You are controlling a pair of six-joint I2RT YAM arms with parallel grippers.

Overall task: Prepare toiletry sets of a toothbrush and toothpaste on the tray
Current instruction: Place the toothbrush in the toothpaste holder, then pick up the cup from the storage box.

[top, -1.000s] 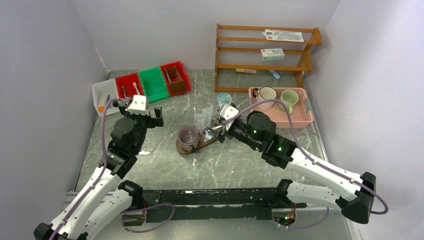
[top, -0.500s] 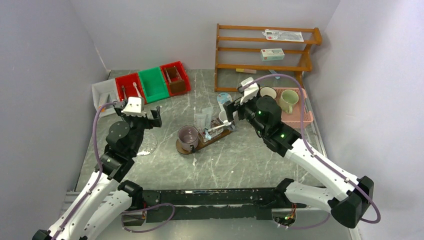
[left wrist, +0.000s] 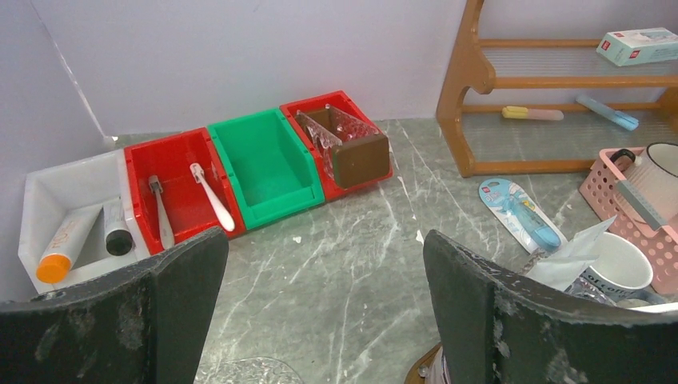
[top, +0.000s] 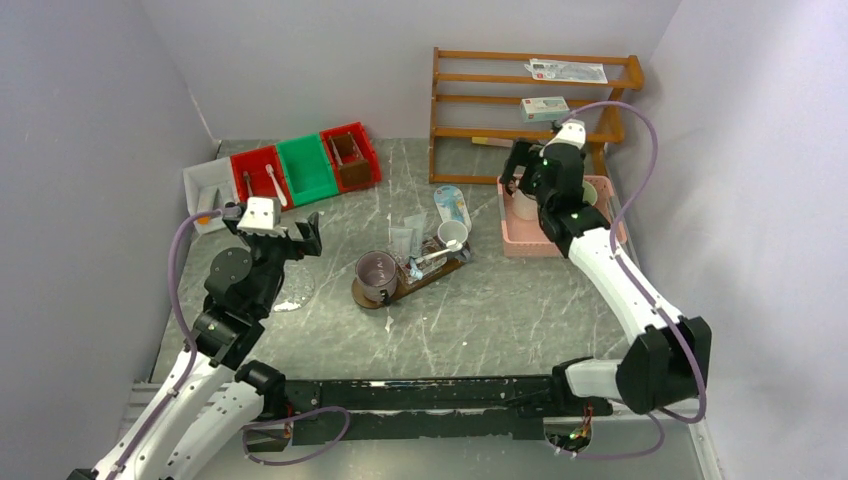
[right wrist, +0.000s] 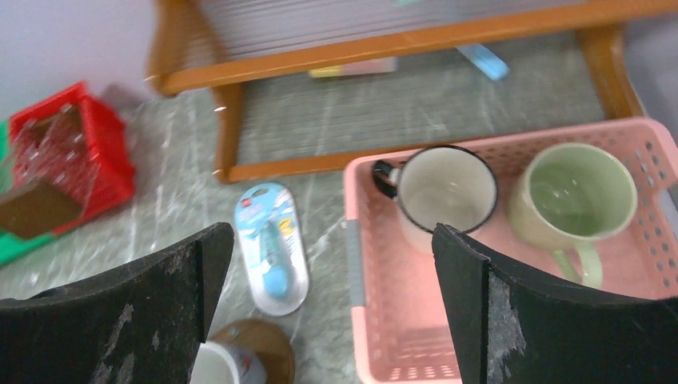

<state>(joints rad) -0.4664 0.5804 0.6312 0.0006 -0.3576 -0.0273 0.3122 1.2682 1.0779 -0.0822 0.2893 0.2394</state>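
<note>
Bring your right end effector (right wrist: 332,236), released and empty, straight down over the white mug (right wrist: 446,190) in the pink basket (right wrist: 376,320) and take its rim, staying clear of the green mug (right wrist: 580,192). The left end effector (left wrist: 324,248) hangs released too. The tray (top: 365,298) lies in the middle of the table (top: 480,320), but it is crowded and I cannot tell what its cups hold

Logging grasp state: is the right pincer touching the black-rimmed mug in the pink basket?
Apart. Right wrist view: the black-rimmed mug sits well beyond the open right pincer.
</note>
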